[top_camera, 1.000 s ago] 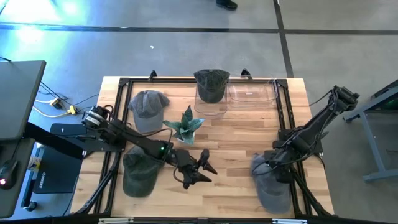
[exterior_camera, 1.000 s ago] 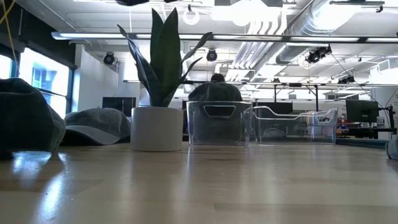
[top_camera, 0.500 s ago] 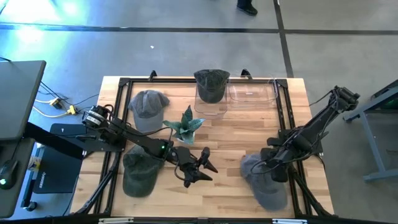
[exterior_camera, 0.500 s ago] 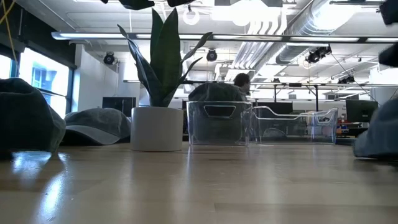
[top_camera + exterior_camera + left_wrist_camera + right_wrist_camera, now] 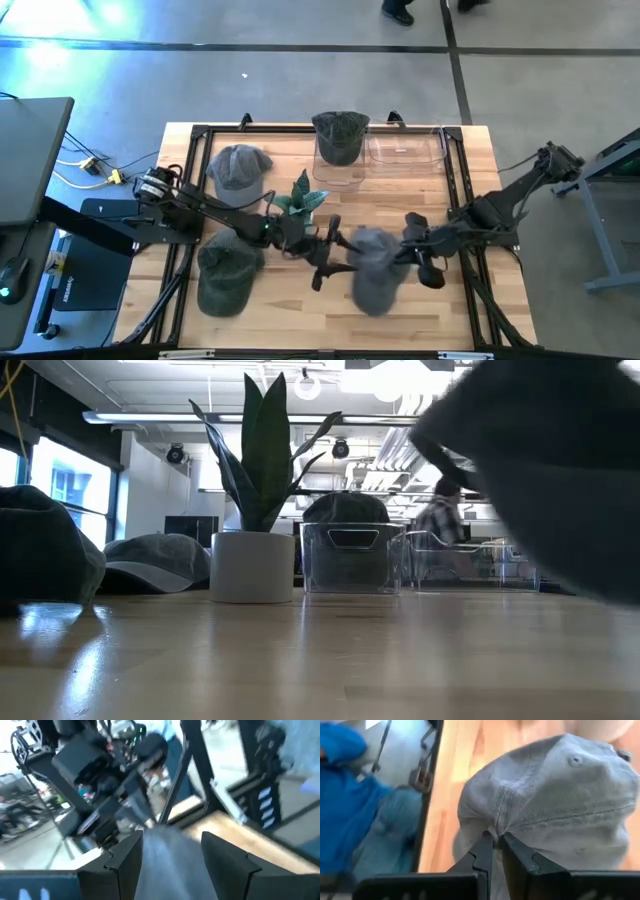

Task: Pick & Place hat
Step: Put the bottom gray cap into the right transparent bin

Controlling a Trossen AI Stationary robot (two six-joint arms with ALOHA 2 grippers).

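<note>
The right gripper (image 5: 405, 252) is pinched shut on a fold of the grey hat (image 5: 375, 268), near the middle of the table (image 5: 400, 310). In the right wrist view its two fingers (image 5: 485, 855) meet on a tuck of cloth at the hat's (image 5: 555, 805) edge, and the crown bulges away beyond the fingertips. Seen from above, the hat hangs just left of the right gripper, with the brim toward the near edge of the table. In the low view the hat (image 5: 560, 470) fills the upper right corner as a dark mass above the tabletop.

The left gripper (image 5: 330, 258) sits just left of the hat, its fingers spread apart and holding nothing. In the left wrist view the two fingers (image 5: 125, 862) stand open with the hat (image 5: 170, 865) lying between them.

A potted plant (image 5: 298, 203) stands just behind the left gripper. A clear bin (image 5: 340, 160) at the far edge holds a dark hat (image 5: 340, 135), with an empty-looking clear tray (image 5: 405, 150) to its right. Another grey hat (image 5: 236, 172) lies at far left and a dark green hat (image 5: 225, 278) at near left.
</note>
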